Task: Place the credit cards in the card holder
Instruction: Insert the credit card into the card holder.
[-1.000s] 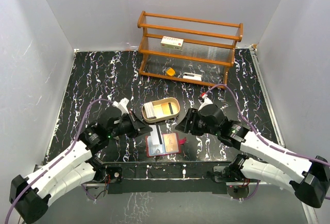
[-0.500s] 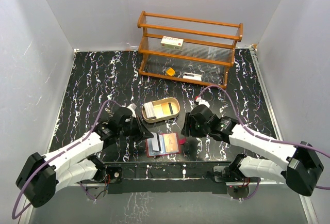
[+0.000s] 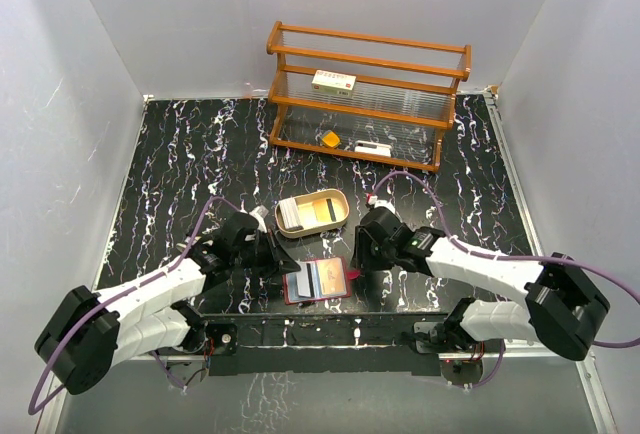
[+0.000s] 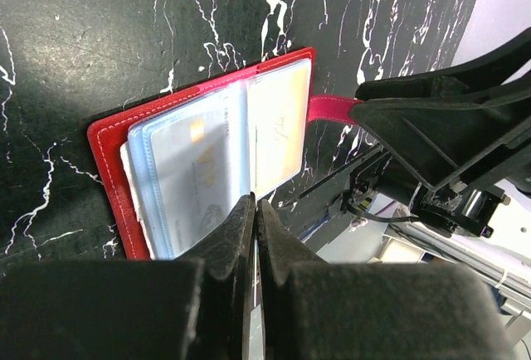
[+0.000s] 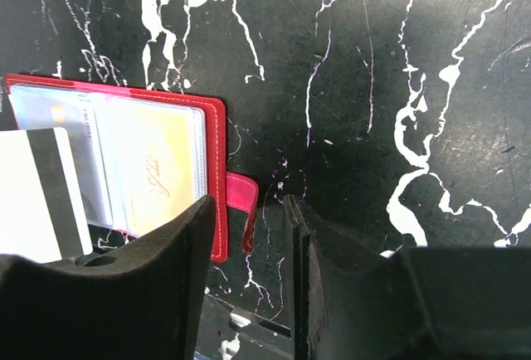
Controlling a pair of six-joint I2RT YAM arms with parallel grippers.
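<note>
The dark red card holder [image 3: 335, 289] lies open on the black marbled table, near the front edge. Its clear pockets show a cream-yellow card [image 4: 278, 124] and a pale card [image 4: 187, 177]. My left gripper [image 4: 254, 202] is shut on a thin white card with a black stripe [image 5: 37, 194], held on edge over the holder's left half [image 4: 108, 161]. In the top view it [image 3: 283, 259] is at the holder's left. My right gripper [image 5: 249, 202] is open with its jaws either side of the holder's red strap [image 5: 241, 198]; in the top view it [image 3: 356, 266] is at the holder's right. More credit cards [image 3: 300, 214] lie in the tan oval tray [image 3: 340, 216].
A wooden rack [image 3: 365, 59] stands at the back. It holds a white box with red marks [image 3: 334, 80], an orange wedge [image 3: 329, 139] and a small white piece [image 3: 372, 146]. The metal base rail [image 3: 330, 334] runs just in front of the holder.
Both arms have closed in on the holder. My left gripper lowered its card, over the holder's left side. My right gripper moved down to the strap.
</note>
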